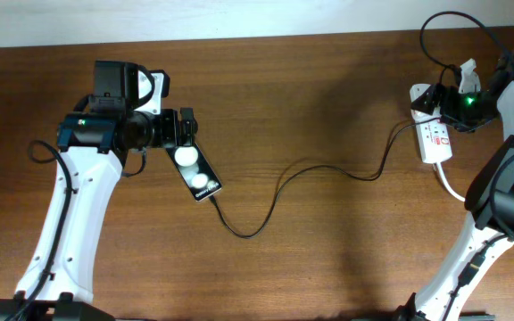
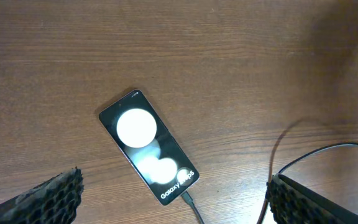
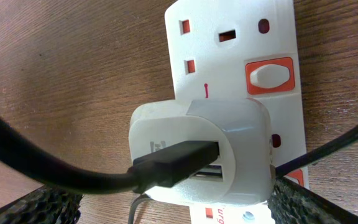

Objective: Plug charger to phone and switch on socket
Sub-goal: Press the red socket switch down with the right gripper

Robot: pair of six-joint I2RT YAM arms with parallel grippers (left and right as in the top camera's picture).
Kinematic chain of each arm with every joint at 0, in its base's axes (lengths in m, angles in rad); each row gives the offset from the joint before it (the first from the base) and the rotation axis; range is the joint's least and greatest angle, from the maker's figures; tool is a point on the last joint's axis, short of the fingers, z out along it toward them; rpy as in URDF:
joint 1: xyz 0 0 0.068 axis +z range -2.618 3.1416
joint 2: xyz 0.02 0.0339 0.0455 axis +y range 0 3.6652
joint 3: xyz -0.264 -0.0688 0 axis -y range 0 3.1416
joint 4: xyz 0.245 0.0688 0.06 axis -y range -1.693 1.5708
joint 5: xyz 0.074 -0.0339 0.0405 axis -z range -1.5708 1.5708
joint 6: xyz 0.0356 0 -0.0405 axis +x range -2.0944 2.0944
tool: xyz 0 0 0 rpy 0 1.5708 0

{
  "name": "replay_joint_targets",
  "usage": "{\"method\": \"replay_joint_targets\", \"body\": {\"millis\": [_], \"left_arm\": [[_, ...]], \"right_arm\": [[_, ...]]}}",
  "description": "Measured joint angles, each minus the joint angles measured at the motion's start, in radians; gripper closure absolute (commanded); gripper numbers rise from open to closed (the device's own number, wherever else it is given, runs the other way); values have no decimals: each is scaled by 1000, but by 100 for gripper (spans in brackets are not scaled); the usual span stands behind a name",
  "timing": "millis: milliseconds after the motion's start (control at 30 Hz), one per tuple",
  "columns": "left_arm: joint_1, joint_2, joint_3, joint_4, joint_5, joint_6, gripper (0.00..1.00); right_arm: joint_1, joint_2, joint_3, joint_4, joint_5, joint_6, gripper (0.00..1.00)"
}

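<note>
The black phone [image 1: 199, 176] lies screen up on the wooden table, and it also shows in the left wrist view [image 2: 148, 146]. The charger's thin black cable [image 1: 310, 167] runs from a white adapter [image 1: 420, 96] to the phone, and its connector tip [image 2: 187, 199] sits in the phone's lower end. My left gripper [image 1: 186, 134] hovers open and empty over the phone [image 2: 176, 190]. The white socket strip [image 1: 435, 141] lies at the far right. My right gripper [image 1: 444, 105] hangs open over the adapter [image 3: 197, 149], fingers either side [image 3: 173, 208]. A red-framed switch [image 3: 269, 76] shows on the strip [image 3: 229, 37].
The strip's thick white cord [image 1: 453, 187] runs toward the front right, under the right arm. Black arm cables loop above the strip at the table's back edge [image 1: 453, 27]. The cable's black USB plug [image 3: 173, 163] sits in the adapter.
</note>
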Motion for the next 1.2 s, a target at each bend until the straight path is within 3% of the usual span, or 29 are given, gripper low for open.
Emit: {"method": "replay_joint_targets", "body": {"millis": [1000,1200], "left_arm": [[0,0,0,6,0,0,1],[0,0,0,9,0,0,1]], "right_arm": [[2,-22,-55,46,-23,49,1],[-6,-24,-30,-61,0,99,1]]}}
